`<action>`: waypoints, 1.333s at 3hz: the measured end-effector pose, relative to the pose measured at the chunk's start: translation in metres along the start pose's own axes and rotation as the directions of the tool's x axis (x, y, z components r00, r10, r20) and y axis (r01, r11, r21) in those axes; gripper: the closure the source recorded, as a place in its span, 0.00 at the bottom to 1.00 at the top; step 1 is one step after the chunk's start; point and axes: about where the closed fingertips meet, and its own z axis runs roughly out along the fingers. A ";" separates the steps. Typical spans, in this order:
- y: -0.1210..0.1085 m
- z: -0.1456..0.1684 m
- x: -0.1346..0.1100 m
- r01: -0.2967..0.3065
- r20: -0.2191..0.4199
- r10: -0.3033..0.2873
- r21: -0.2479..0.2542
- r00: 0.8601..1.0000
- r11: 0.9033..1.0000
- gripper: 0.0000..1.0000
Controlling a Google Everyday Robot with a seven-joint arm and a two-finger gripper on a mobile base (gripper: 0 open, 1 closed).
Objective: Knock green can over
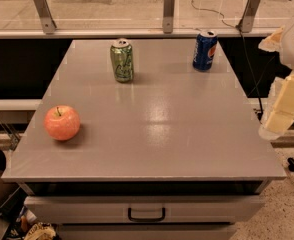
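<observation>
The green can [122, 60] stands upright at the back of the grey table [162, 134], left of centre; it is light green with pale markings and a silver top. My gripper [282, 109] is at the far right edge of the view, beyond the table's right side and well away from the can, with nothing seen in it.
A blue Pepsi can [205, 50] stands upright at the back right of the table. A red-orange apple [62, 123] lies near the front left. A drawer with a dark handle [146, 215] is below the tabletop. A glass railing with metal brackets [168, 11] runs behind.
</observation>
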 end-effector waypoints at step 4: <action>-0.024 0.008 -0.028 -0.076 0.177 0.061 0.077 0.982 0.994 0.00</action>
